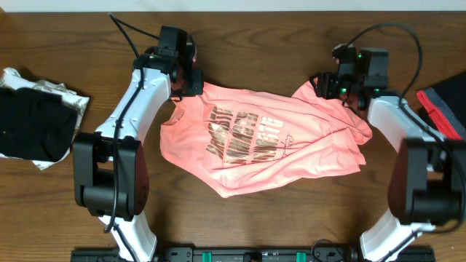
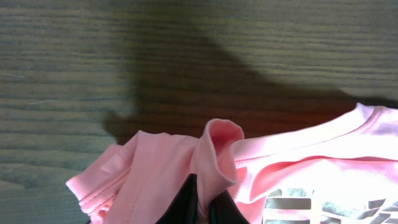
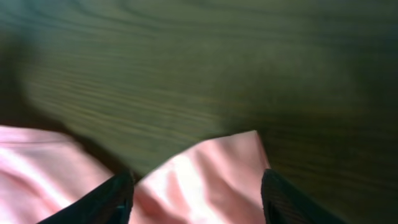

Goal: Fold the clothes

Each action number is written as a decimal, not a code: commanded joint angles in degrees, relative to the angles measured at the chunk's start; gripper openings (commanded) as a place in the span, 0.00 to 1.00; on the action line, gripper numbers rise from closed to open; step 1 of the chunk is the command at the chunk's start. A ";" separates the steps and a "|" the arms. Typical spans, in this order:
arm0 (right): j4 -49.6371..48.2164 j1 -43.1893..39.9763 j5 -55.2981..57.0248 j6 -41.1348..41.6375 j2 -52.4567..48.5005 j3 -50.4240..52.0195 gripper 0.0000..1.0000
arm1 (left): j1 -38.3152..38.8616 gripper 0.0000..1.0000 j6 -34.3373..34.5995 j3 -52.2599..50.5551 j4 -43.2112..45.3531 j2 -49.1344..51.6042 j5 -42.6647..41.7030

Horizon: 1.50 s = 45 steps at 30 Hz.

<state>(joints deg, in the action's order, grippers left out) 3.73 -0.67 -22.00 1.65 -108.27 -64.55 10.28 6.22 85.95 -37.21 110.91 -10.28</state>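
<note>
T-shirt (image 1: 269,145) lies crumpled at mid-bench, chest up, gold-bronze lettering (image 1: 244,135) visible and running crosswise. Fabric is wrinkled, with its right-hand end bunched into folds.

Left hand (image 1: 191,84) sits at the shirt's far-left corner, toward the far edge of the bench (image 1: 73,36). In the left wrist view, the left hand (image 2: 208,199) is closed, clamped on a pinch of pink fabric that stands up as a small rolled loop above the dark fingers (image 2: 183,202). The ribbed neckline (image 2: 367,115) lies just to one side of the pinch.

Right hand (image 1: 331,86) sits at the shirt's far-right corner. In the right wrist view, the right hand (image 3: 196,186) has its fingers (image 3: 283,202) well apart. A flap of pink cloth lies between them, not squeezed. This view is blurred, so I cannot tell whether the fingers touch the cloth.

A black-and-white pile of cloth (image 1: 36,120) is at the left edge of the bench. A dark and red item (image 1: 444,109) is at the right edge. Both are well apart from the shirt.
</note>
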 commanded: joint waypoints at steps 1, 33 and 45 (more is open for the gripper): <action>-2.54 0.22 3.58 -0.81 -3.61 -0.26 0.67 | 0.09 0.06 0.57 -0.35 -0.26 0.76 0.46; -6.54 0.96 14.45 7.87 -9.68 -1.20 0.01 | 0.09 0.06 0.57 -0.35 1.40 0.76 0.48; -6.54 -4.24 20.15 12.04 -5.62 -4.11 0.01 | 0.09 0.09 0.55 -0.35 12.26 1.22 0.48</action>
<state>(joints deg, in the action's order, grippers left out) -2.63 -3.77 -5.02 11.03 -116.14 -67.05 10.31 6.22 85.93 -26.28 110.91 -10.28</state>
